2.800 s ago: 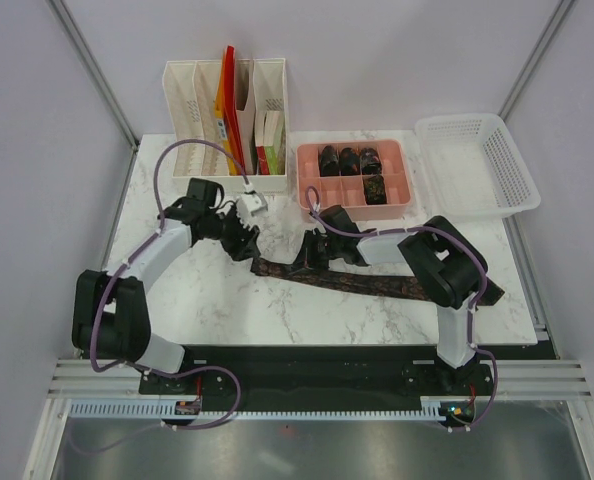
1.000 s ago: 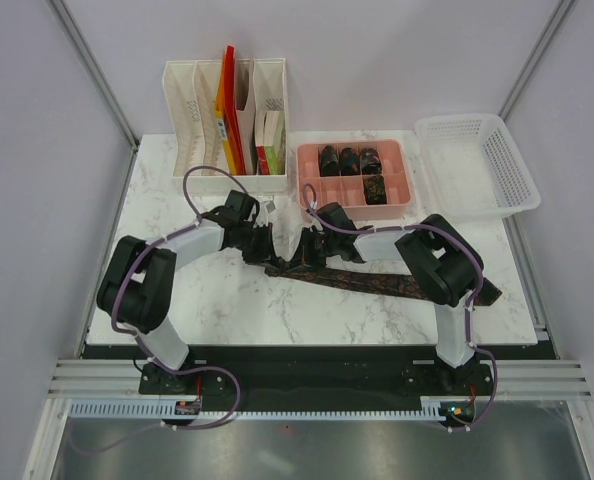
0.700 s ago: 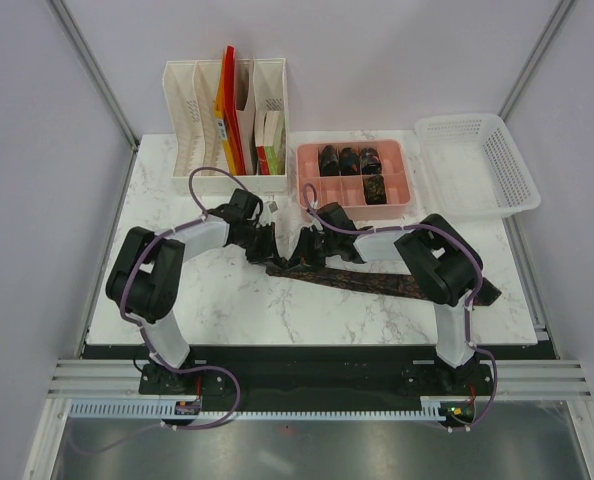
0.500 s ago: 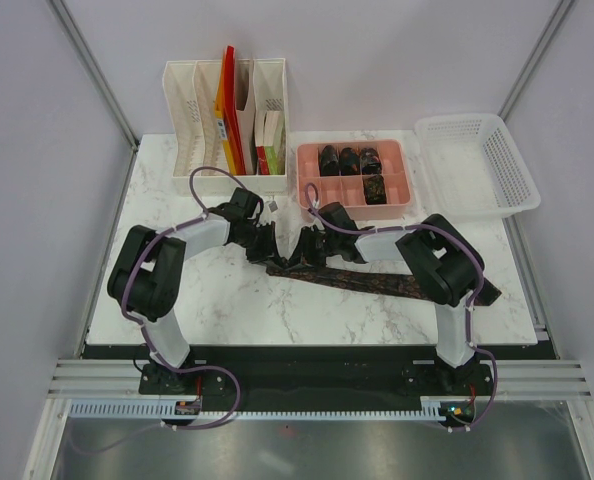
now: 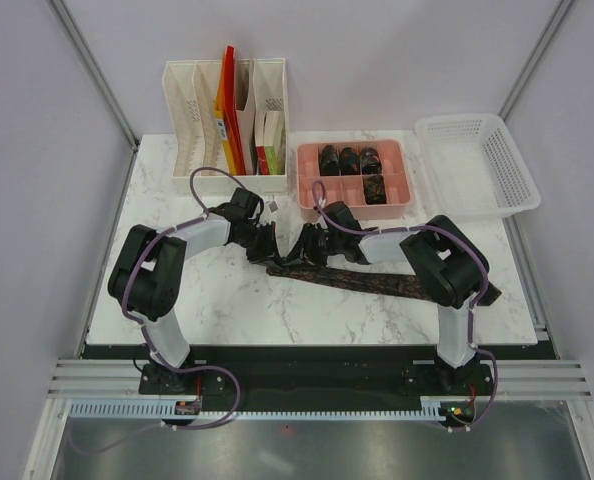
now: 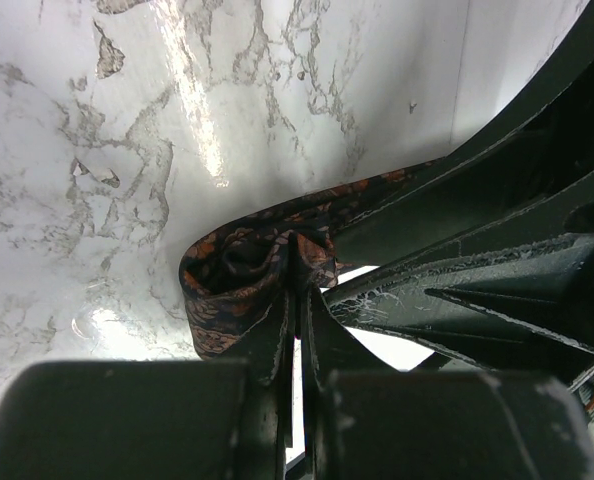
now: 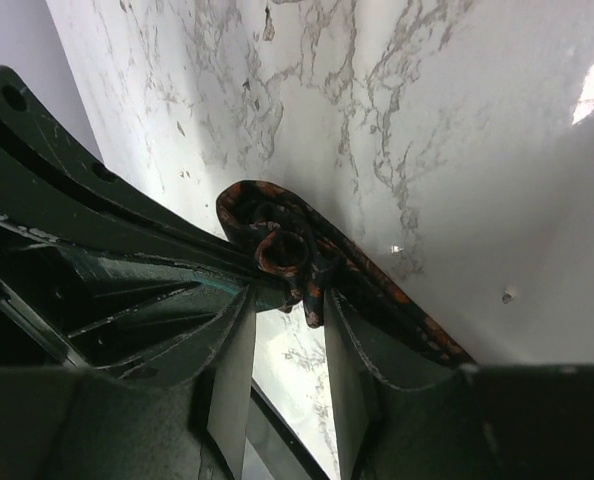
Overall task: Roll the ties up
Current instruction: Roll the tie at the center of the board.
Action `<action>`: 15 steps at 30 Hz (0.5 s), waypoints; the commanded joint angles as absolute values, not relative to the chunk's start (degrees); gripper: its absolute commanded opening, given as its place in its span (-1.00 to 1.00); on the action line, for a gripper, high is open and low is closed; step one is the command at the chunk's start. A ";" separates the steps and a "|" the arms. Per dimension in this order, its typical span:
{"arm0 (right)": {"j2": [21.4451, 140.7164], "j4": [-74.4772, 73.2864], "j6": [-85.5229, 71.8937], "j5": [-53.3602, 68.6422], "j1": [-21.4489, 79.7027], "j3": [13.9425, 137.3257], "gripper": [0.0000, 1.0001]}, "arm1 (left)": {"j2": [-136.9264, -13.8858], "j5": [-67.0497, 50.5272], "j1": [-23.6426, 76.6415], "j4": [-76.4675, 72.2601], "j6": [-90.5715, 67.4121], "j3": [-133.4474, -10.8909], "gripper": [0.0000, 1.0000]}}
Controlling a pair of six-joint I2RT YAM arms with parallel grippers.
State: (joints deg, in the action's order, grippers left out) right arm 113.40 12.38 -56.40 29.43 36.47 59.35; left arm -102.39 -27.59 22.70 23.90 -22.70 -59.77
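One tie (image 5: 362, 281), a dark strip with a reddish pattern, lies across the middle of the table. Its left end is curled into a small roll (image 6: 239, 272). My left gripper (image 5: 269, 244) is shut on that curled end, and its fingertips (image 6: 289, 300) pinch a fold of the fabric. From the other side my right gripper (image 5: 299, 250) faces it, open. Its jaws stand apart just short of the curled end (image 7: 282, 250), which sits ahead of the gap (image 7: 289, 305). Several rolled ties (image 5: 348, 160) sit in the pink tray (image 5: 303, 180).
A white file organizer (image 5: 227, 120) with folders stands at the back left. An empty white basket (image 5: 477, 165) is at the back right, next to the pink tray. The tie's wide end (image 5: 417, 289) runs under my right arm.
My right gripper's jaws have opened and let go of the tie's curled end. The left gripper has come in from the left and now stays shut on that end.
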 commanded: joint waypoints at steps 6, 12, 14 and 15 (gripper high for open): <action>113.29 19.15 -65.65 25.84 36.21 57.31 -0.20 | -103.36 -26.37 23.12 23.82 -23.82 -60.21 -0.96; 113.03 20.31 -68.91 25.58 36.21 57.04 -0.17 | -103.45 -26.28 23.03 23.91 -23.82 -60.29 -0.96; 113.29 19.95 -69.69 25.23 36.21 57.04 -0.14 | -103.62 -26.37 23.12 23.91 -23.82 -60.29 -0.96; 113.47 20.04 -69.87 25.22 36.12 57.13 -0.13 | -103.62 -26.28 23.12 23.91 -23.82 -60.29 -0.96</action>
